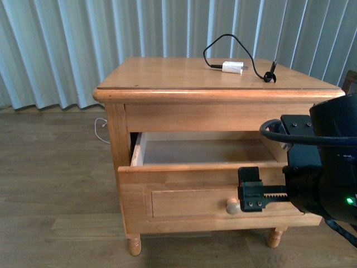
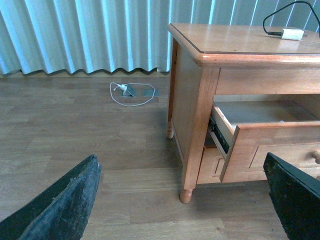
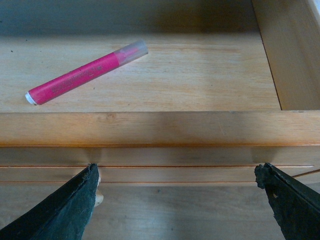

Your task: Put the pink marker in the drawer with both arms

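The pink marker [image 3: 85, 74] lies flat on the floor of the open drawer [image 3: 150, 127], apart from its walls; it shows only in the right wrist view. In the front view the drawer [image 1: 189, 192] stands pulled out of the nightstand, and its front hides the marker. My right gripper [image 3: 177, 175] is open and empty, in front of the drawer's front, next to the round knob [image 1: 232, 206]; it also shows in the front view [image 1: 250, 190]. My left gripper [image 2: 182, 200] is open and empty, up high and well back from the nightstand, apart from the drawer [image 2: 270, 135].
A white plug with a black cable [image 1: 232, 67] lies on the nightstand top [image 1: 167, 75]. Pale curtains [image 1: 67, 39] hang behind. A white cable [image 2: 130, 92] lies on the wooden floor near the curtain. The nightstand's leg [image 2: 186, 192] stands well beyond my left fingers.
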